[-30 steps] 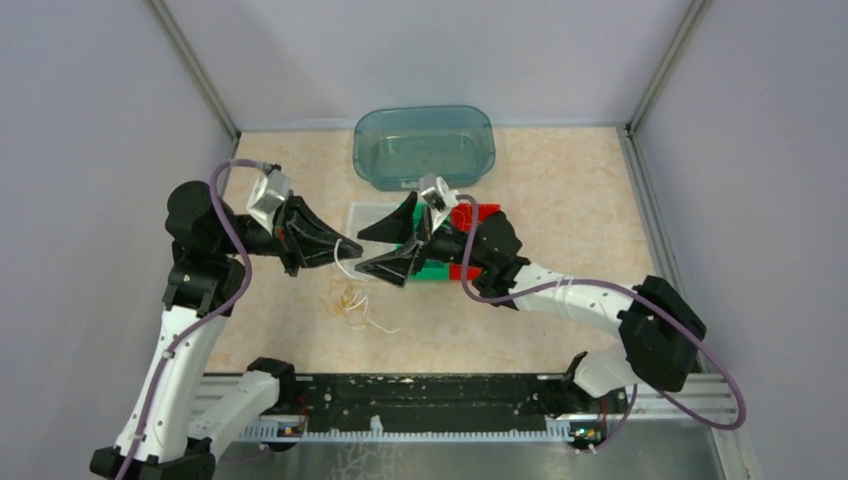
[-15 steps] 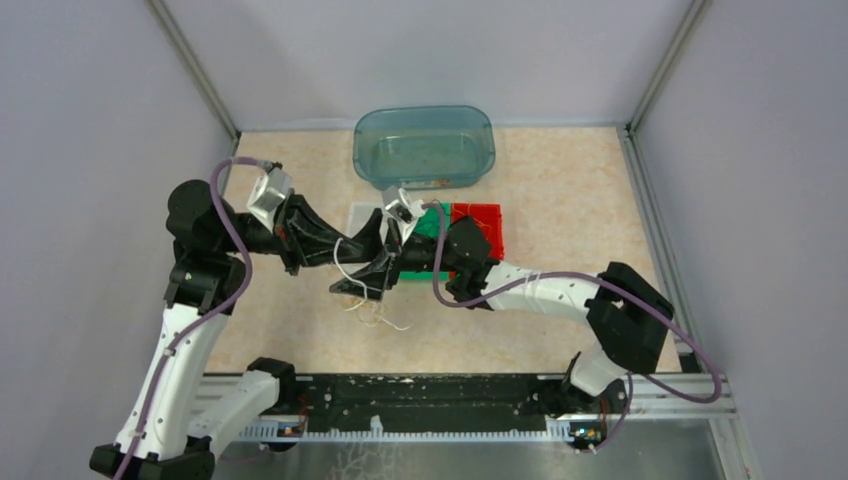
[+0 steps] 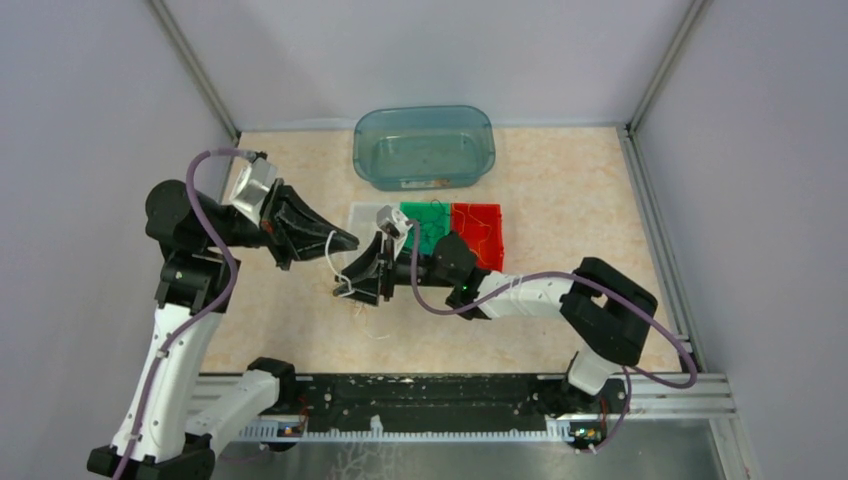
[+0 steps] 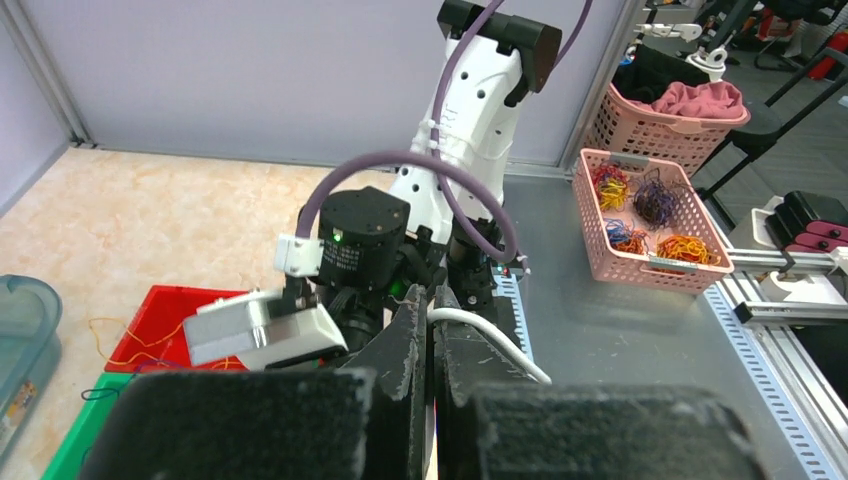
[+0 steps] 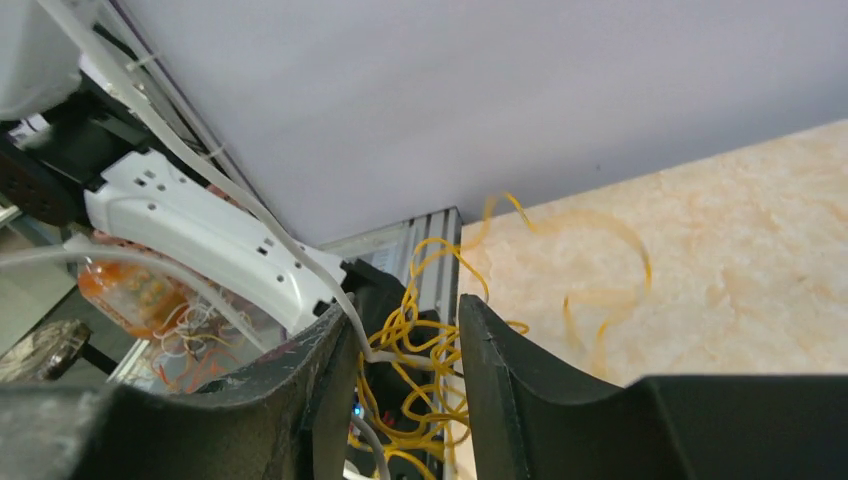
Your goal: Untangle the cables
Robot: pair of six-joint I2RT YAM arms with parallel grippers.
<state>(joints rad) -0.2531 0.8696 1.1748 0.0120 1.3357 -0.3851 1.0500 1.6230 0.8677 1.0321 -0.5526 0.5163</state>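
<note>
My left gripper [image 3: 348, 241] is shut on a thin white cable [image 3: 330, 256] and holds it off the table; in the left wrist view the white cable [image 4: 487, 338] curves out from between the closed fingers [image 4: 410, 335]. Just below it, my right gripper [image 3: 346, 289] reaches in from the right. Its jaws stand apart around a tangle of yellow-orange cables [image 5: 420, 335], with a bit of the white cable [image 5: 385, 355] crossing the gap. Neither finger [image 5: 335, 350] presses on the tangle. More loose cable [image 3: 366, 312] trails onto the table under the right gripper.
A teal tub [image 3: 424, 147] stands at the back. A tray with clear, green and red compartments [image 3: 478, 236] lies behind the right forearm, thin cables inside. Off the table, pink baskets [image 4: 650, 215] hold cable bundles. The metal rail [image 3: 430, 400] runs along the near edge.
My right arm has swung left and down onto the tangle, its jaws narrowing around it. My left gripper has shifted slightly left and up, still holding the white cable.
</note>
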